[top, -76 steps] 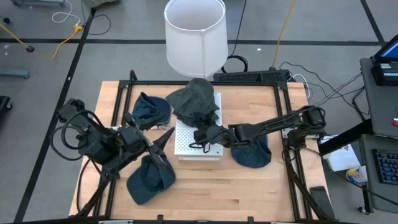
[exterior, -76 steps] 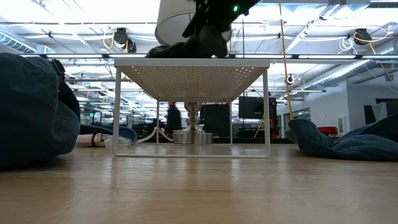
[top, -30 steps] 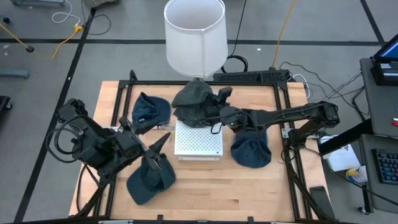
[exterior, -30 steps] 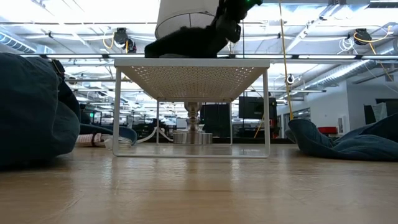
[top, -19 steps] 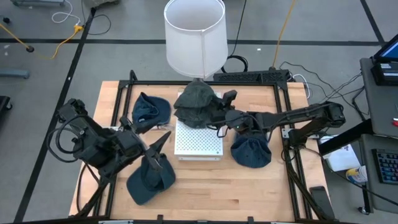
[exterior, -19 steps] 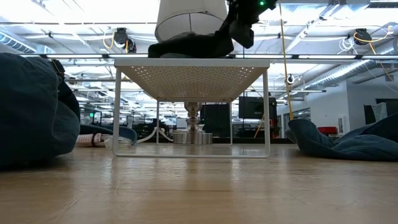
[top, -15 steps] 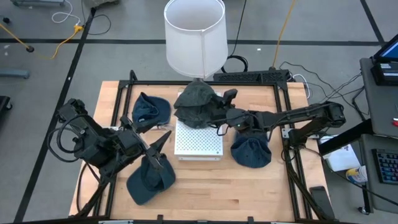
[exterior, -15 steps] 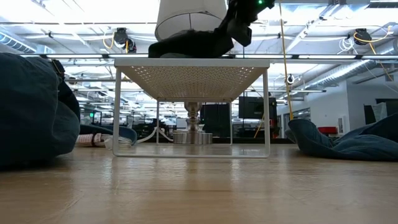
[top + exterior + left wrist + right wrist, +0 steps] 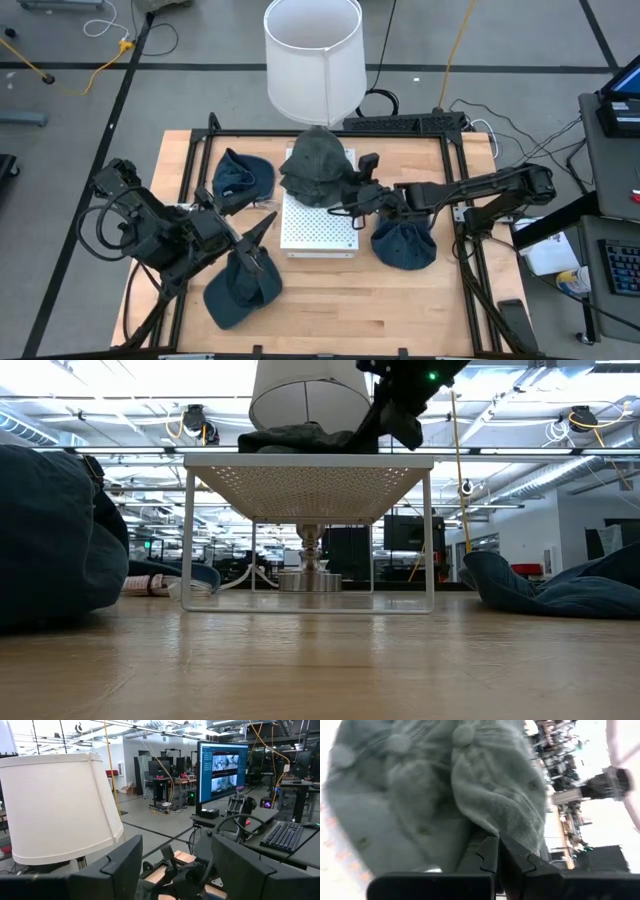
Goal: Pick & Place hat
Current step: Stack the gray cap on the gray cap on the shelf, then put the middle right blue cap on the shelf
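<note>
Left tool (image 9: pixel 258 243) parked part open at lower left over the counter (image 9: pixel 400 310); grey hat (image 9: pixel 315 166) now resting on the white rack (image 9: pixel 320 228) at centre, right tool (image 9: pixel 352 199) shut, backing off rightward, suggesting placement done.

The grey-green hat (image 9: pixel 316 166) sits crumpled on the far edge of the white rack (image 9: pixel 318 226). Three dark blue hats lie on the table around the rack: one far-left (image 9: pixel 242 176), one near-left (image 9: pixel 241 290), one right beside it (image 9: pixel 403 243), all slumped.
</note>
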Action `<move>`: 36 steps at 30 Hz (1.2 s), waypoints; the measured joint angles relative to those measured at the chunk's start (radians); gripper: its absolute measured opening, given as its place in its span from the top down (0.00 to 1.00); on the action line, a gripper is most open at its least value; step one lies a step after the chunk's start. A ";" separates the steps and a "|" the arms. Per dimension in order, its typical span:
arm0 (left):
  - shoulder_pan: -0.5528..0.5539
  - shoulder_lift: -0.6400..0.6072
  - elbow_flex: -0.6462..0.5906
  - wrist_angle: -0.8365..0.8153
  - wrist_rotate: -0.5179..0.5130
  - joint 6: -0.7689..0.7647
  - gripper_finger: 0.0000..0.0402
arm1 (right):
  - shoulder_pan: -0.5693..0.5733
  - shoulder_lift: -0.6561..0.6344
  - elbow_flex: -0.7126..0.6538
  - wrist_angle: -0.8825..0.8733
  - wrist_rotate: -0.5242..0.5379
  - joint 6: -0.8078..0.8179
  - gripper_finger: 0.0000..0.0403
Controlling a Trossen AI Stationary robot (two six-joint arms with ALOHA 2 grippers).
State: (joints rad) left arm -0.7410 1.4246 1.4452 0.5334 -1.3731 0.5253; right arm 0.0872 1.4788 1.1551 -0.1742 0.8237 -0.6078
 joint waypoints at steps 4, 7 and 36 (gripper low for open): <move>0.000 0.000 0.000 -0.009 0.003 -0.008 0.40 | 0.004 0.001 -0.030 -0.005 -0.066 -0.034 0.95; 0.000 0.000 0.000 -0.009 0.003 -0.009 0.40 | 0.021 0.000 -0.033 -0.003 -0.067 -0.033 0.87; 0.000 0.000 0.000 -0.008 0.004 -0.010 0.40 | 0.344 -0.329 -0.033 -0.268 0.327 1.010 0.45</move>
State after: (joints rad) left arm -0.7410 1.4246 1.4452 0.5251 -1.3693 0.5150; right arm 0.4312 1.1496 1.1217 -0.4425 1.1508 0.4020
